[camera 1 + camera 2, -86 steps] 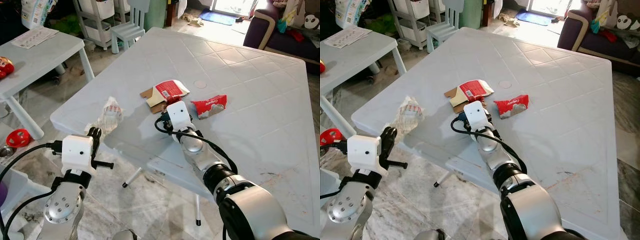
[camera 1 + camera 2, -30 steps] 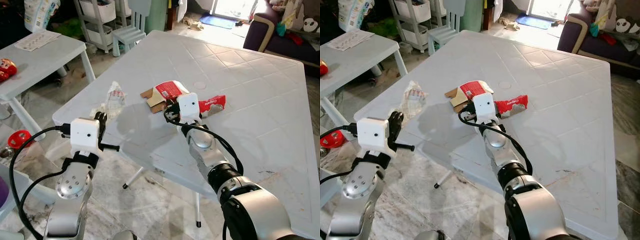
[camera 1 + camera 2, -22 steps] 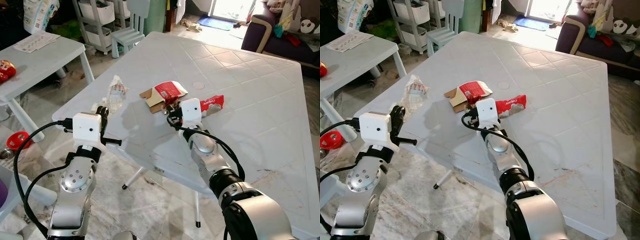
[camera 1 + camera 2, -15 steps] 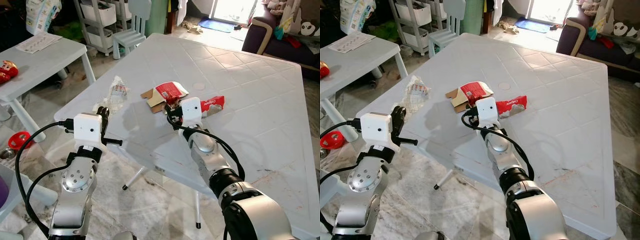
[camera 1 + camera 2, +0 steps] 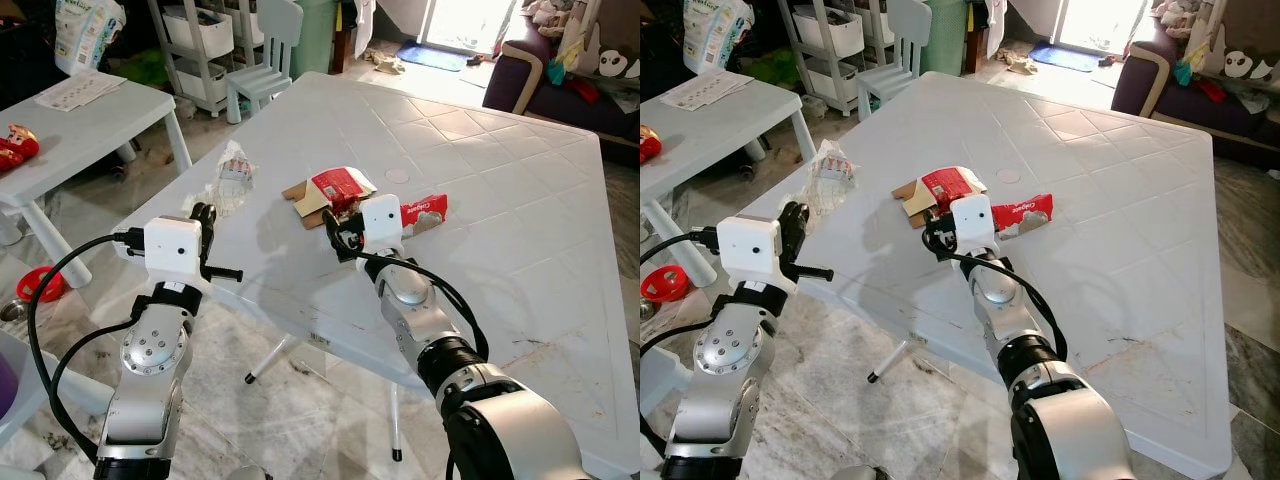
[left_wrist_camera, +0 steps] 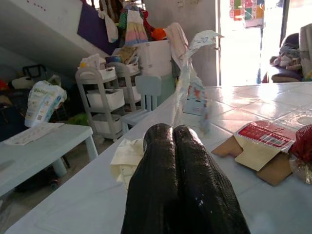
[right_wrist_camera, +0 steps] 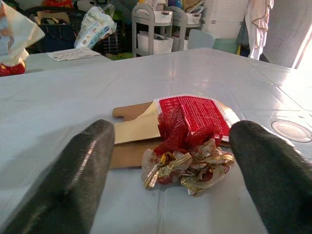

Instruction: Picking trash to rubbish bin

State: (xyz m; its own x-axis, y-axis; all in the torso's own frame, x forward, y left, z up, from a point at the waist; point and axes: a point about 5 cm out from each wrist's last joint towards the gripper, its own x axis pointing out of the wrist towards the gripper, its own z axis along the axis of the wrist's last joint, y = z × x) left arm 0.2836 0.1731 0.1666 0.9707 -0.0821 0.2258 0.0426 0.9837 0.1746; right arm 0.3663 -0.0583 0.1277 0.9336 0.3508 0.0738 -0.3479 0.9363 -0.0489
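Note:
On the white table (image 5: 500, 150) lie a flattened red and brown carton (image 5: 335, 187) and a red toothpaste wrapper (image 5: 425, 209). My right gripper (image 7: 173, 134) is open over the table. A wad of red mesh and gold ribbon (image 7: 187, 156) lies between its fingers, untouched, in front of the carton. My left gripper (image 6: 173, 132) is shut on a crumpled clear plastic wrapper at the table's left edge. The plastic wrapper (image 6: 195, 83) is held in its tips, with a cream tissue (image 6: 127, 156) beside it.
A low grey table (image 5: 80, 120) with papers stands to my left, with a small chair (image 5: 265, 60) and a shelf unit (image 5: 205, 40) behind it. A dark sofa (image 5: 560, 70) is at the far right. A red toy (image 5: 45, 283) lies on the floor.
My right gripper has risen a little by the carton and the mesh wad. My left arm has risen to the table edge, lifting the plastic wrapper with it. The camera has shifted slightly.

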